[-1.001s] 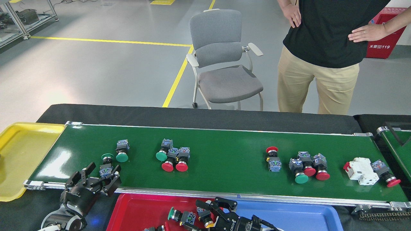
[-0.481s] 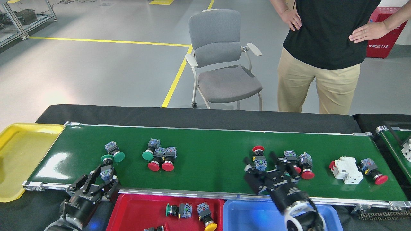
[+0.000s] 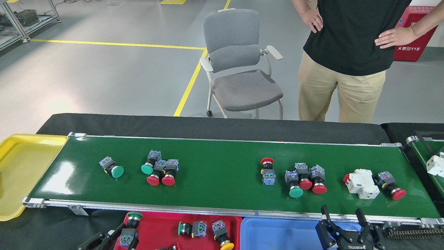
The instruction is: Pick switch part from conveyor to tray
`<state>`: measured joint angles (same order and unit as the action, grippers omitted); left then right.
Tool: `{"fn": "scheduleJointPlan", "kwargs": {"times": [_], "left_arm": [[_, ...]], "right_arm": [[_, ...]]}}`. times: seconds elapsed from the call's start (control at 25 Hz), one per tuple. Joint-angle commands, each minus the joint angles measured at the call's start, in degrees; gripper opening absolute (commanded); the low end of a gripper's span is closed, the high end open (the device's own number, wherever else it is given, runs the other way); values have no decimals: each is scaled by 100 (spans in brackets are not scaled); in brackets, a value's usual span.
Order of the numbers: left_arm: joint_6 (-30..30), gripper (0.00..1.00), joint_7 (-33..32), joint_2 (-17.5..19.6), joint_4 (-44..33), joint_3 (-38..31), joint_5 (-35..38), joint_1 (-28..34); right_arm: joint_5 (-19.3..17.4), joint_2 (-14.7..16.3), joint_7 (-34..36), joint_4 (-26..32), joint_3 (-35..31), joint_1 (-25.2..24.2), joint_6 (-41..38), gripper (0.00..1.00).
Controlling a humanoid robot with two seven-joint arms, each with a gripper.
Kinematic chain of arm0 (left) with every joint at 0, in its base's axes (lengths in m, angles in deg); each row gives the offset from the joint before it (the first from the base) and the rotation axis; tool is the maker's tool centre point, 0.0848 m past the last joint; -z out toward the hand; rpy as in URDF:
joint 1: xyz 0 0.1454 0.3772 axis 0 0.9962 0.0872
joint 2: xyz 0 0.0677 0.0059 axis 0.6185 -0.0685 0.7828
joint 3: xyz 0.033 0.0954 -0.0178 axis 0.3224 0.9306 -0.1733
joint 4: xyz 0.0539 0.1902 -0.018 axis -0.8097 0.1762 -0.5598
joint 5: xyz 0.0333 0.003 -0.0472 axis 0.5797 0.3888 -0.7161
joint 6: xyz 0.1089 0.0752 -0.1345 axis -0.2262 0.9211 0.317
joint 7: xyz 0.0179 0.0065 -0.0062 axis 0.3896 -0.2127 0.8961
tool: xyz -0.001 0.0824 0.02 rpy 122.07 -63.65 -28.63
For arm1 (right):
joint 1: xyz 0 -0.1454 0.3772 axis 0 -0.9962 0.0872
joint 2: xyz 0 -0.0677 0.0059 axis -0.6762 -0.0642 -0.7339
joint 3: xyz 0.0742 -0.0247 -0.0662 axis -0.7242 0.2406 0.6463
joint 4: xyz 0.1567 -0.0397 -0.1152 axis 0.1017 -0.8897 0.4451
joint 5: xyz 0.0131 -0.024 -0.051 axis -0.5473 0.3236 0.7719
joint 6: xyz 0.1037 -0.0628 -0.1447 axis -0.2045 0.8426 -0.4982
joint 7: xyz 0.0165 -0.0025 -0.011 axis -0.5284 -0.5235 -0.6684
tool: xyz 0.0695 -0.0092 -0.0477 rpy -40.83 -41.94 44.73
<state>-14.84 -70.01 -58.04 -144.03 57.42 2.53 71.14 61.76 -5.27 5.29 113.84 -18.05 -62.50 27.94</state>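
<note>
The conveyor [image 3: 222, 152] runs across the middle and carries several switch parts. A green-capped one [image 3: 112, 167] lies at the left, with a cluster [image 3: 160, 167] beside it. Further right are a red-capped one [image 3: 267, 171], another cluster [image 3: 305, 179], a white breaker [image 3: 360, 183] and a red button [image 3: 391, 185]. My left gripper [image 3: 119, 236] is low at the bottom left, shut on a green-capped switch part [image 3: 130, 227] over the left edge of the red tray [image 3: 156, 224]. My right gripper [image 3: 343, 224] stands open and empty at the conveyor's near rail, by the blue tray [image 3: 277, 229].
The red tray holds a green-capped switch [image 3: 190, 228] and a yellow-capped one [image 3: 221, 235]. A yellow tray [image 3: 20, 166] sits at the belt's left end. A second belt [image 3: 425, 152] carries a white part at the far right. A person [image 3: 347, 52] and a chair [image 3: 239, 62] stand behind.
The parts on the belt have drifted left. My left gripper drew back from the belt's near edge with the green-capped part to the red tray. My right gripper pulled back from the right cluster, empty.
</note>
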Motion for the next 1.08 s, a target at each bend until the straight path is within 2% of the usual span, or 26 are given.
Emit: {"fn": "scheduleJointPlan", "kwargs": {"times": [0.0,0.12,0.2,0.32,0.48,0.6,0.68,0.84,0.88,0.96,1.0,1.04], "left_arm": [[-26,100,55,17,-54,-54,-33,-45],[-26,100,46,-45,-46,-256,-41,-63],[-26,100,46,-212,7,-546,-6,-212],[466,100,46,-168,420,-625,-15,-686],[466,100,46,166,684,-616,-15,-854],[484,100,-7,193,701,-546,20,-1021],[501,100,-77,201,965,-379,29,-1363],[528,100,-613,237,1791,-142,29,-2225],[545,100,-683,245,2028,-142,29,-2418],[554,100,-701,254,2468,-133,38,-2717],[598,100,-701,281,2714,-133,38,-2893],[677,100,-701,360,2951,-124,38,-3042]], "right_arm": [[33,-2,6,75,135,275,14,100],[156,-142,-152,-145,733,828,120,100],[191,-292,-240,-399,1120,1101,120,100],[393,-450,-275,-821,1524,1373,137,100],[587,-714,-301,-1314,1542,1531,137,100],[596,-907,-301,-1771,1550,1918,146,100],[605,-1056,-301,-2174,1577,2234,278,100],[596,-1091,-292,-2808,1753,2656,480,99],[569,-1100,-292,-2825,1753,2691,480,93],[543,-1074,-319,-2808,1753,2727,436,64],[543,-1056,-389,-2790,1761,2762,419,41],[534,-1021,-530,-2790,1761,2815,357,26]]}}
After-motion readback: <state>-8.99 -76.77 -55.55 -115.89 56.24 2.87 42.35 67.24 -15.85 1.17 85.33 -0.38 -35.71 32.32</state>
